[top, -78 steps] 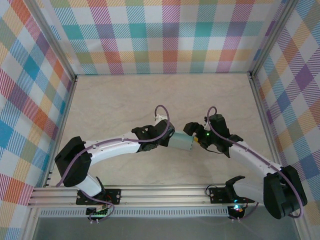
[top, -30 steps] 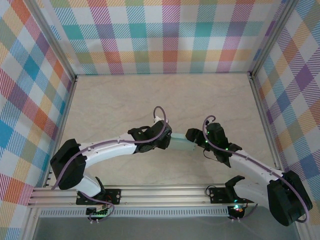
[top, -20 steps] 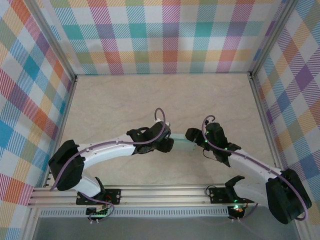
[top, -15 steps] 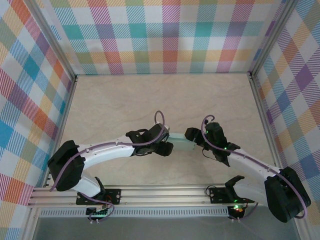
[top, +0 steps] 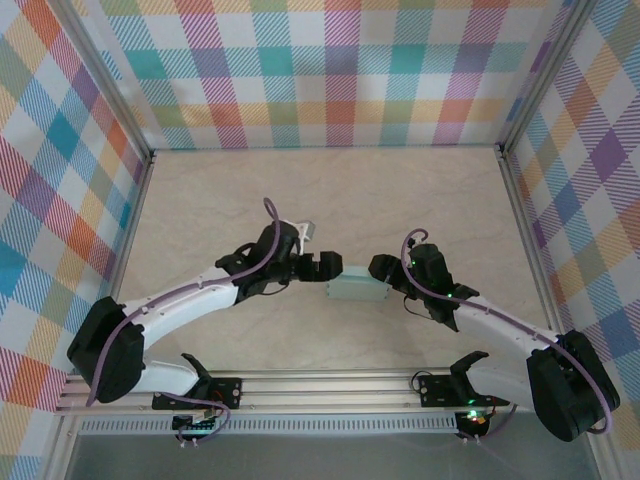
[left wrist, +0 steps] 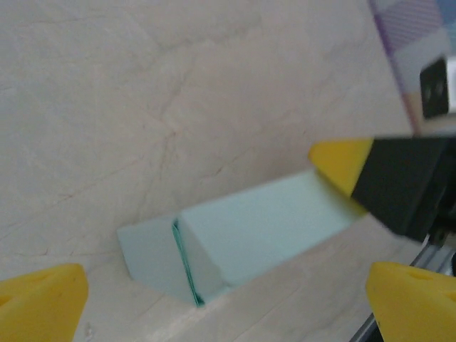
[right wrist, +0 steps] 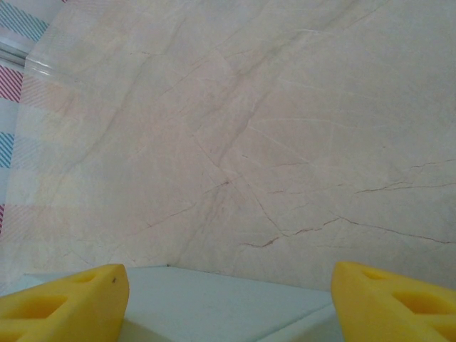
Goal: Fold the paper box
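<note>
The paper box (top: 357, 288) is a pale mint-green rectangular block lying near the table's middle. In the left wrist view the paper box (left wrist: 256, 228) shows a closed end flap with a dark green seam facing the camera. My left gripper (top: 330, 266) stands open just left of the box and apart from it; the same gripper (left wrist: 226, 305) has nothing between its yellow fingertips (left wrist: 39, 299). At the box's right end, my right gripper (top: 384, 271) holds it. The right gripper (right wrist: 229, 305) has the paper box (right wrist: 214, 306) spanning both yellow pads.
A beige marbled table (top: 250, 200) is boxed in by plaid walls at the left (top: 60, 200), back and right (top: 590, 180). An aluminium rail (top: 330, 385) runs along the near edge by the arm bases.
My left gripper has opened, let go of the box's left end and drawn back up and to the left. The right gripper has kept its hold, and the box has barely shifted.
</note>
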